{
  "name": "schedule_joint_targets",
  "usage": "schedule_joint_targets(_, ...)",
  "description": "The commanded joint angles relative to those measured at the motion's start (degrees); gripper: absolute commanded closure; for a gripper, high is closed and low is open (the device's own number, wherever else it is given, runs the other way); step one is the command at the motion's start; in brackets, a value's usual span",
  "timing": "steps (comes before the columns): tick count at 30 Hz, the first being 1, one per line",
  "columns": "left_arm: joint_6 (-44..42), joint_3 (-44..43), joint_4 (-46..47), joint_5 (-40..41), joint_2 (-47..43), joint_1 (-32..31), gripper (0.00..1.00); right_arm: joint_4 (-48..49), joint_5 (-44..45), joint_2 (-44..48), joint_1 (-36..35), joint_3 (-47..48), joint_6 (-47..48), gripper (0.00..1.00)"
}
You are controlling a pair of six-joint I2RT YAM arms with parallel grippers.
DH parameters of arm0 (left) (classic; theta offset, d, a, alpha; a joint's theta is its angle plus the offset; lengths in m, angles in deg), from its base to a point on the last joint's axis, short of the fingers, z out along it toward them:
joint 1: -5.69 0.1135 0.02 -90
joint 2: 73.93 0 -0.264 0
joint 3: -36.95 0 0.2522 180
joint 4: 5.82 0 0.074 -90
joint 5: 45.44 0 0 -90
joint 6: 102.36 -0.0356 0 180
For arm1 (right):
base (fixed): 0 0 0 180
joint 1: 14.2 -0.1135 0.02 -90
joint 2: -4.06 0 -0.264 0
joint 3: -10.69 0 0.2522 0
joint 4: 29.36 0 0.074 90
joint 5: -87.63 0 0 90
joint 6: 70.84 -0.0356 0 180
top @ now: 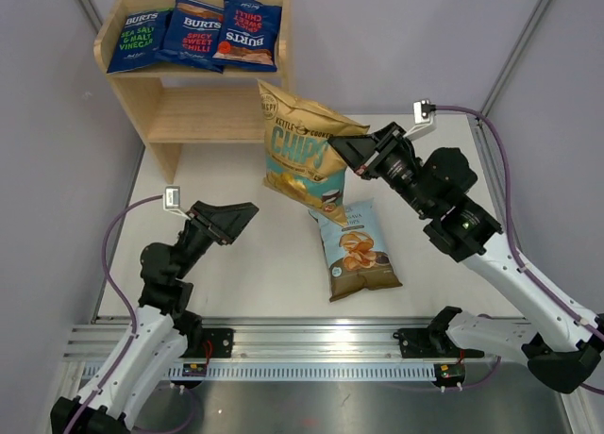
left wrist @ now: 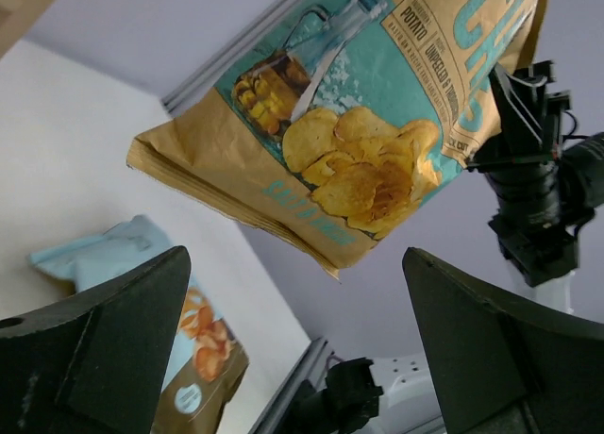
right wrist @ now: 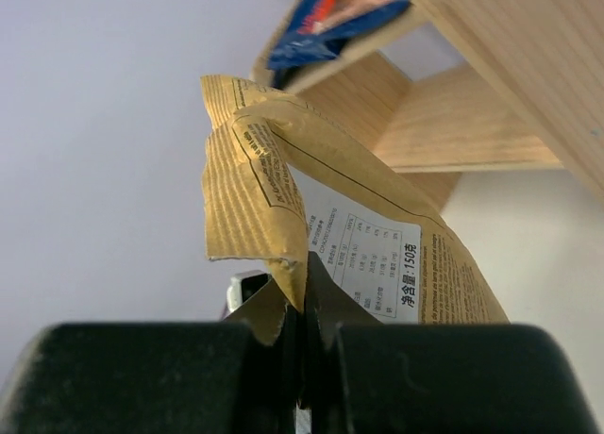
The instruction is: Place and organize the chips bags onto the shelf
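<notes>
**Thin pinch on the yellow bag, shelf close ahead**

My right gripper (top: 347, 151) is clamped on an edge seam of the yellow CHIPS bag (top: 300, 156). The wrist view shows the jaws biting only a narrow strip of folded paper. The bag hangs tilted in the air, between the shelf (top: 142, 99) and the Cassava Chips bag (top: 357, 252), which lies flat on the table (top: 236, 283). My left gripper (top: 243, 210) stands apart and empty, well above the table, pointing up at the hanging bag. The three BURTS bags (top: 193, 33) sit side by side on the top tier.

With so little seam in the jaws, I judge a quick swing could let the crinkly bag slide out. It looks tall for the lower tier, so it could catch the upper tier's front edge or crumple going in. Its bottom corner hangs high over the Cassava Chips bag, well clear of it.
</notes>
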Motion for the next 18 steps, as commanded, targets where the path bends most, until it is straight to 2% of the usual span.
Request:
schedule_joint_targets(1, 3.63, 0.30, 21.89, -2.86, 2.61, -0.32, 0.01, 4.57, -2.52, -0.06, -0.08, 6.68, -2.39, 1.00)
schedule_joint_targets(13, 2.75, -3.65, 42.91, -3.48, 14.83, -2.87, 0.01, 9.14, -14.73, -6.92, -0.08, 16.09, -15.03, 1.00)
schedule_joint_targets(18, -0.58, -7.17, 41.88, -2.08, 17.56, -5.77, 0.01, 11.43, -16.76, -7.63, -0.52, 15.83, -18.82, 1.00)
